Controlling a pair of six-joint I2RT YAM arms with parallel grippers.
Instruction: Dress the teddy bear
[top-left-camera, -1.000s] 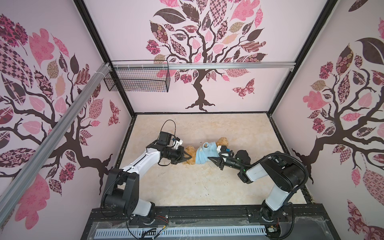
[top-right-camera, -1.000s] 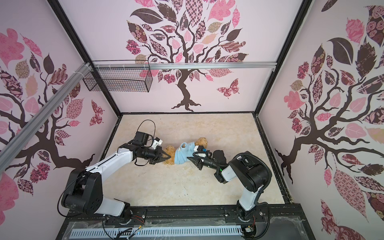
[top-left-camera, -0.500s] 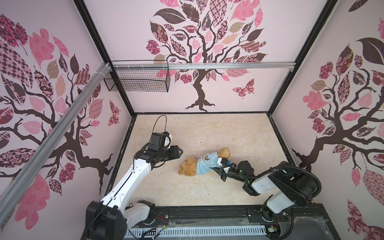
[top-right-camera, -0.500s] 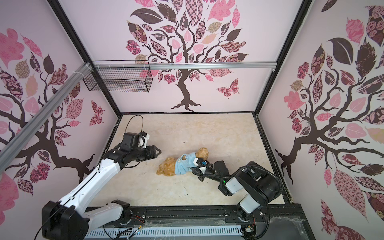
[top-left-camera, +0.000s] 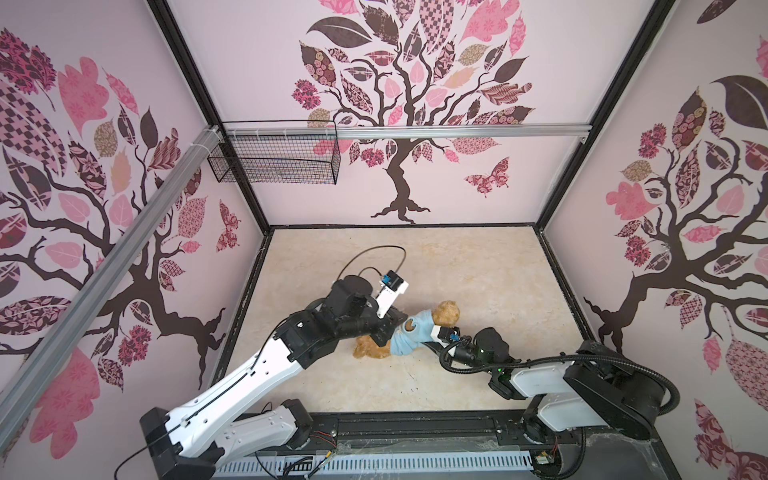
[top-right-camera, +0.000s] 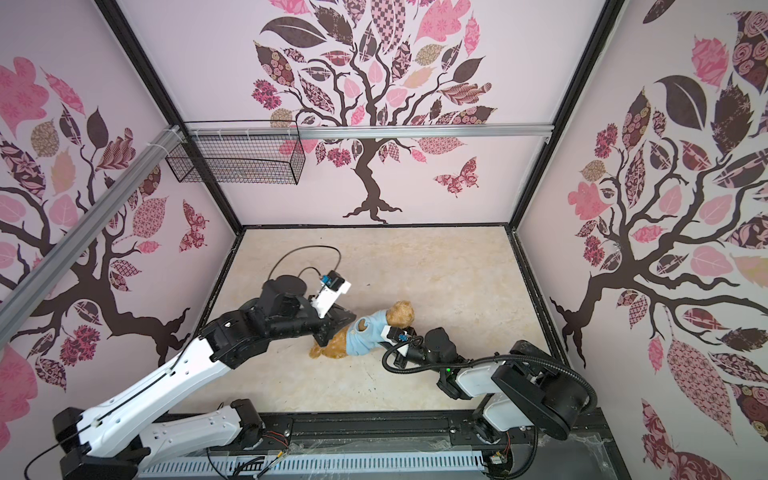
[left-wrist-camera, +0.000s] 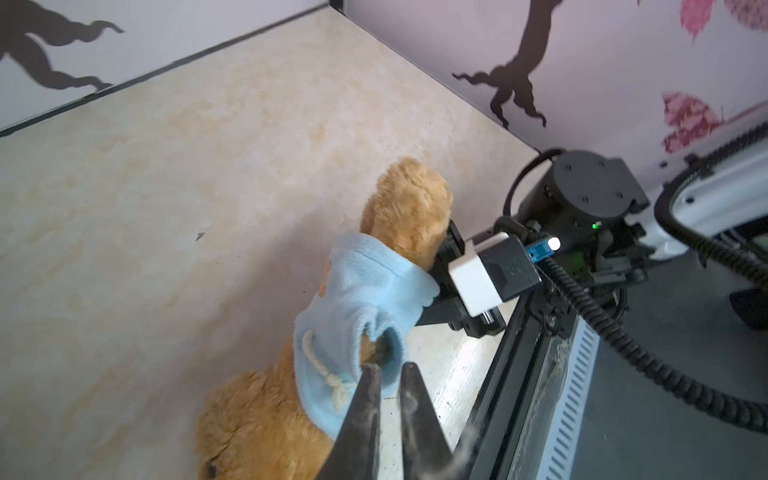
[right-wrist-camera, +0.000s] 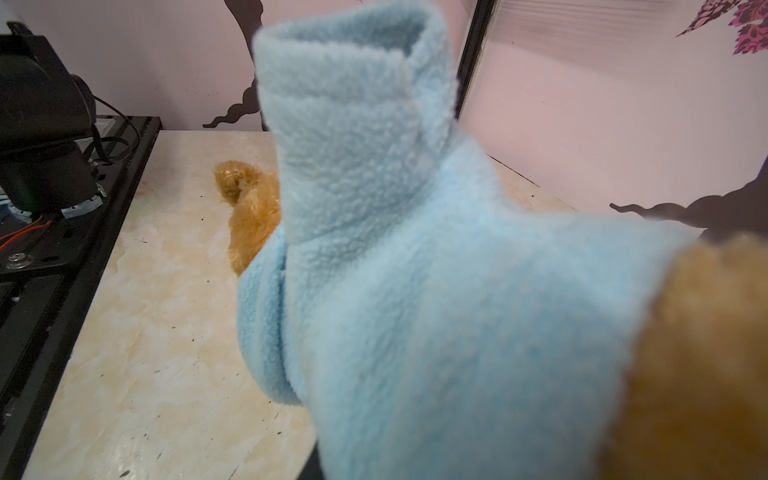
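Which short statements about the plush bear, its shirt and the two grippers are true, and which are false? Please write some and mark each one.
1. The golden-brown curly plush teddy bear lies on the beige marbled table. True.
2. The light blue fleece shirt covers its head. False: the head is bare; the shirt is around the body.
3. The right gripper is at the shirt beside the head. True.
4. The left gripper hangs far from the bear. False: its tips are at a sleeve.

My two top views look steeply down over the whole table (top-left-camera: 457, 270), nearly identical, both wrist cams sit close, sharing the teddy bear (left-wrist-camera: 411, 208).
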